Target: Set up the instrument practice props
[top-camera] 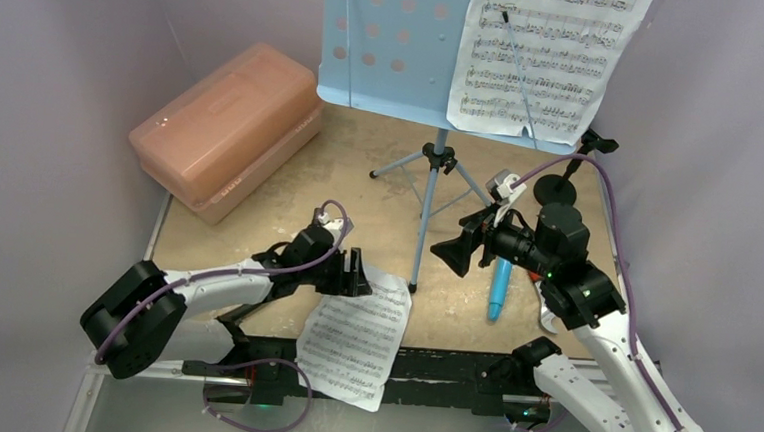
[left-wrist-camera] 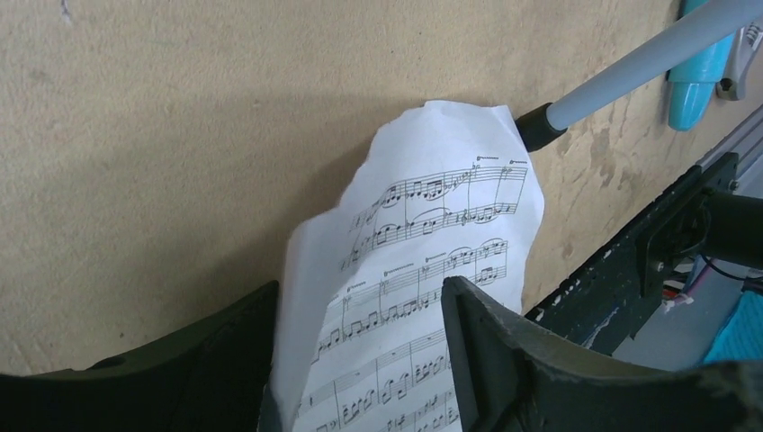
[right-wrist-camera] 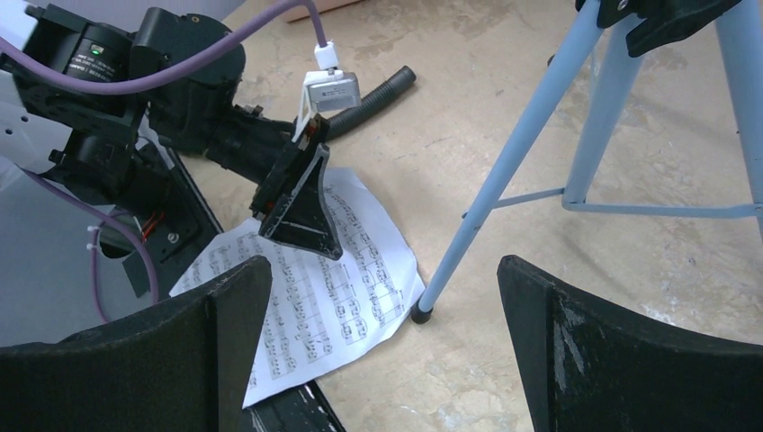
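The light-blue music stand [top-camera: 394,41] stands on its tripod [top-camera: 430,179] at the back, with one sheet-music page [top-camera: 538,60] on its right half. The second page [top-camera: 356,335] lies on the table's near edge, over the black rail. My left gripper [top-camera: 349,274] is open just above it, and the page's curled left edge [left-wrist-camera: 297,297] runs up between the fingers. My right gripper [top-camera: 456,253] is open and empty, aimed left past the tripod leg [right-wrist-camera: 513,171]. The turquoise microphone [top-camera: 499,288] lies flat under the right arm. The black mic stand [top-camera: 557,187] stands at the back right.
A salmon-pink case [top-camera: 228,126] sits at the back left. A black hose [right-wrist-camera: 378,94] lies behind the left wrist. The tripod's near foot [left-wrist-camera: 537,126] touches the lying page's far corner. Purple walls close in both sides.
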